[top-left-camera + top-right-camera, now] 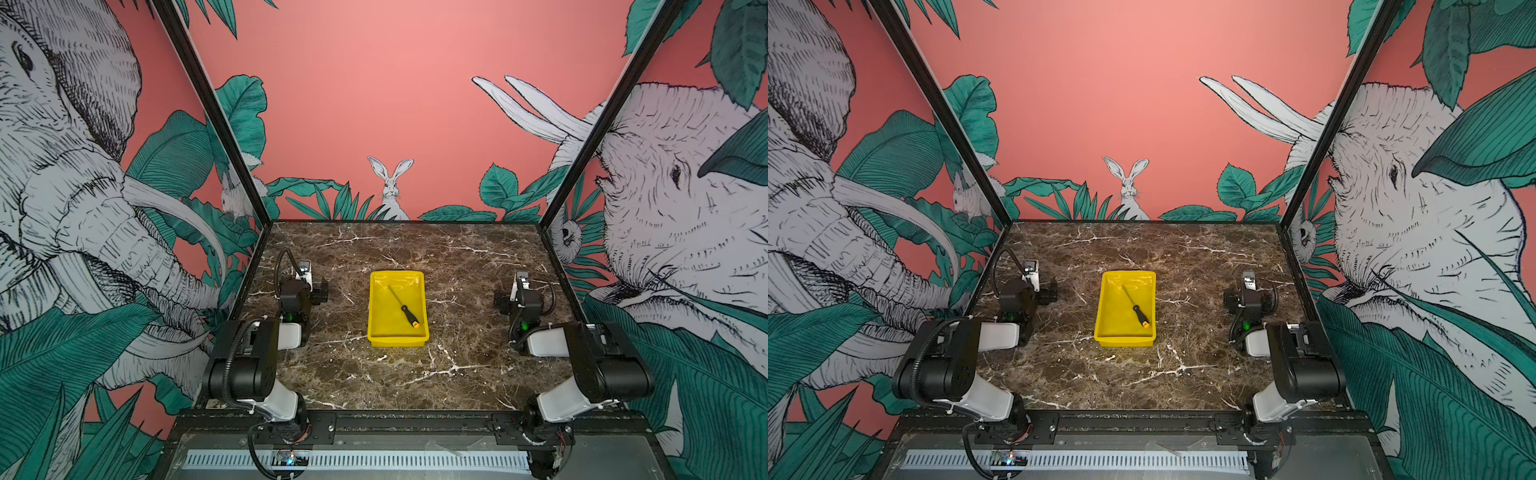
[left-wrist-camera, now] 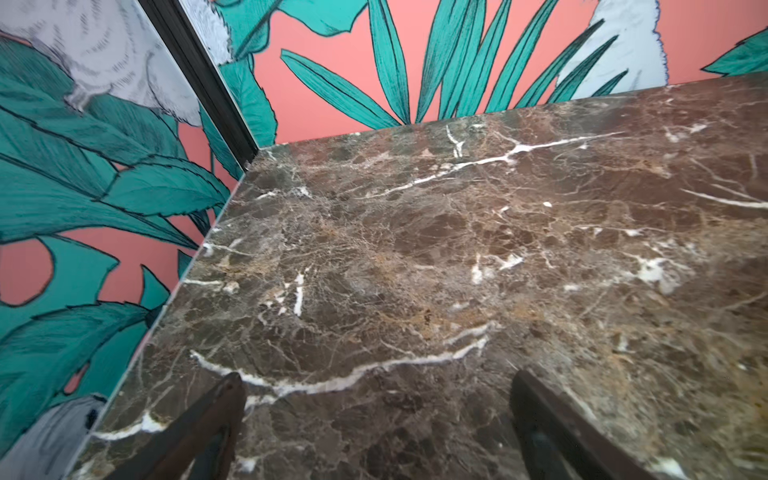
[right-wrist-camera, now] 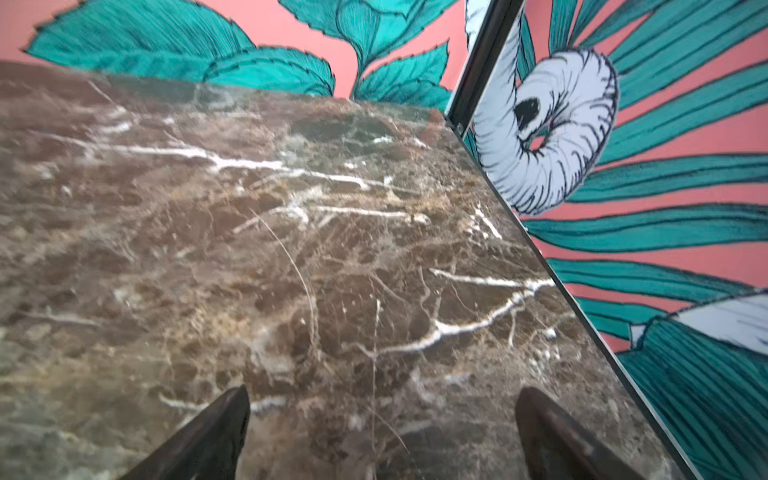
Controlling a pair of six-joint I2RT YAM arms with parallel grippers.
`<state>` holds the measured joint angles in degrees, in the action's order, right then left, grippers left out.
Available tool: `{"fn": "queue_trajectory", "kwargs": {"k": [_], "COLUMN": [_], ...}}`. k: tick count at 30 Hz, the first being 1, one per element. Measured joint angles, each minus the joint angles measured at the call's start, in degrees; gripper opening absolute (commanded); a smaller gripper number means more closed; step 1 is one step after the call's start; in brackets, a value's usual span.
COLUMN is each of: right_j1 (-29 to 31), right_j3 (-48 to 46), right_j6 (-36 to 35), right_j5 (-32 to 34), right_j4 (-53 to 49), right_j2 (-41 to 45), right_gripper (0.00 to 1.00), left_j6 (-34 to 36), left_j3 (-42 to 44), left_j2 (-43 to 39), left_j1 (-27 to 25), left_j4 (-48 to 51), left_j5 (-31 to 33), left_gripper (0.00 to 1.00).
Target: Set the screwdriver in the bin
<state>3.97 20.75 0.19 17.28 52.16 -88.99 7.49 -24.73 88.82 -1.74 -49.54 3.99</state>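
The yellow bin [image 1: 385,322] [image 1: 1112,322] stands at the middle of the marble table in both top views. Inside it the screwdriver [image 1: 405,310] [image 1: 1136,308] lies diagonally, its black handle and orange cap toward the near right corner and its thin shaft toward the far left. My left gripper [image 1: 318,291] [image 2: 376,382] rests far to the bin's left, open, with only bare marble between its fingers [image 2: 224,407]. Far to the bin's right, my right gripper [image 1: 505,301] [image 3: 382,395] is open and empty as well. Neither wrist view shows the bin or the screwdriver.
The brown marble tabletop [image 1: 415,374] is enclosed by printed jungle walls with black corner posts [image 1: 232,137] at the back. Both folded arms sit at the near corners, left [image 1: 249,361] and right [image 1: 598,361].
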Motion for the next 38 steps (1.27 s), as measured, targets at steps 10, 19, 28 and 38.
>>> {"fn": "queue_trajectory", "kwargs": {"k": [10, 19, 28, 38], "right_j1": [0.3, -0.1, -0.3, -0.3], "right_j3": [-1.0, 0.3, 0.8, 0.8], "right_j6": [-1.6, -2.3, -1.6, -1.6], "right_j5": [-5.0, -9.3, -7.9, -7.8], "right_j4": [2.6, 1.3, -0.2, -0.3], "right_j2": [0.0, 0.0, 0.0, 0.0], "right_gripper": [0.99, 0.99, 0.99, 0.99], "left_j6": [-0.4, -0.4, -0.5, -0.5], "left_j3": [0.1, 0.1, 0.1, 0.1], "left_j2": [0.7, 0.7, 0.7, 0.7], "left_j1": [-0.1, -0.1, -0.1, -0.1], "left_j4": [0.3, 0.3, 0.4, 0.4], "left_j5": [-3.0, -3.1, -3.1, -3.1], "left_gripper": [1.0, 1.0, 1.0, 1.0]}}
